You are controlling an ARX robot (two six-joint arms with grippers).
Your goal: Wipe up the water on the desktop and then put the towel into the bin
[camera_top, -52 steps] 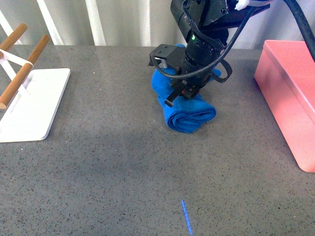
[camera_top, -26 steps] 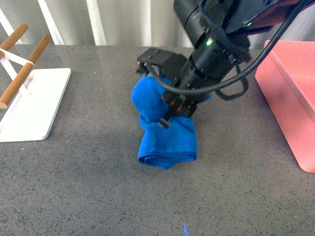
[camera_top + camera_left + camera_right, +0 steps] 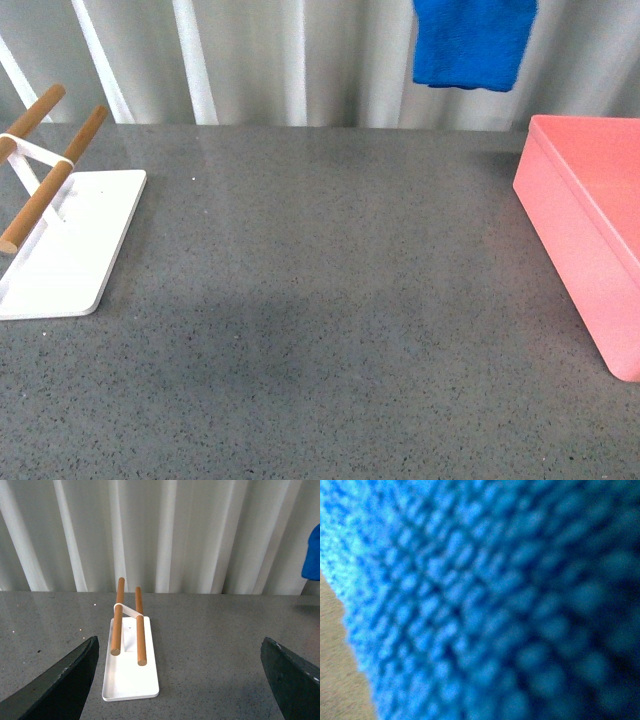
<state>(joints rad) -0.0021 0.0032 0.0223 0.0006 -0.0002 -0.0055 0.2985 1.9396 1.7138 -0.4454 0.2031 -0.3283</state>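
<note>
The towel (image 3: 470, 40) hangs at the frame's top, above the tabletop (image 3: 320, 300), up-left of the bin (image 3: 570, 200), not in it. The rack (image 3: 60, 230) sits far left. My left tool (image 3: 179, 640) is spread; my right tool is out of frame.

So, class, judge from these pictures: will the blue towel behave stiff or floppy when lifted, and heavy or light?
Probably floppy: the towel hangs limp in the air. Likely light and grippy, not slippery: the right wrist view shows a fuzzy pile.
</note>
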